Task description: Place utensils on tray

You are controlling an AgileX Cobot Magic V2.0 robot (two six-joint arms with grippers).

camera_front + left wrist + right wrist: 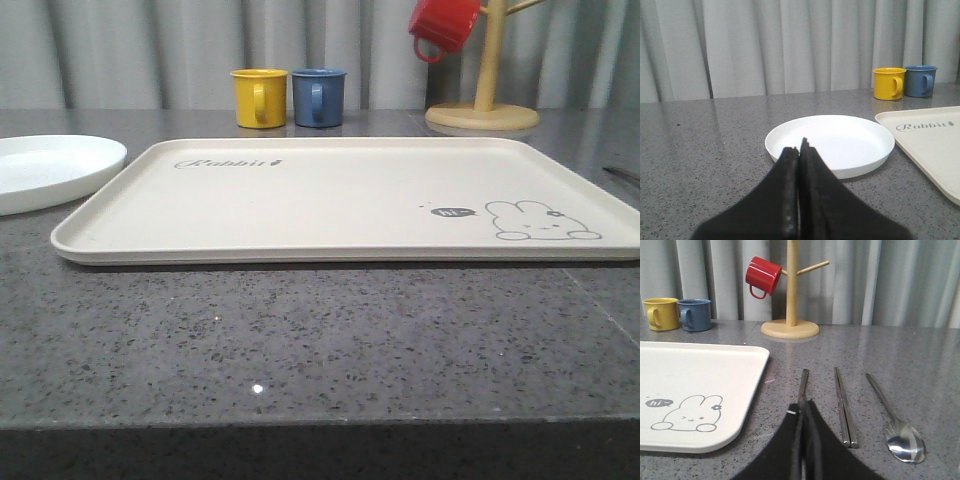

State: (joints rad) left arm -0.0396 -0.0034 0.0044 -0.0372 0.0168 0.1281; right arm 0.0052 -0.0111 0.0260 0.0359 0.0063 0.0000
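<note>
The cream tray (300, 200) with "Rabbit" lettering and a bunny drawing lies across the middle of the table with nothing on it. On the grey counter to its right lie three silver utensils side by side: a fork (803, 385), a pair of chopsticks (842, 405) and a spoon (895, 425). My right gripper (804, 407) is shut and sits in front of the fork, hiding its near end; only the handle shows beyond the fingertips. My left gripper (800, 147) is shut with nothing in it, pointing at the white plate (830, 142).
The round white plate (50, 170) sits left of the tray. A yellow mug (259, 97) and a blue mug (318, 97) stand behind the tray. At the back right, a wooden mug tree (483, 110) holds a red mug (443, 25).
</note>
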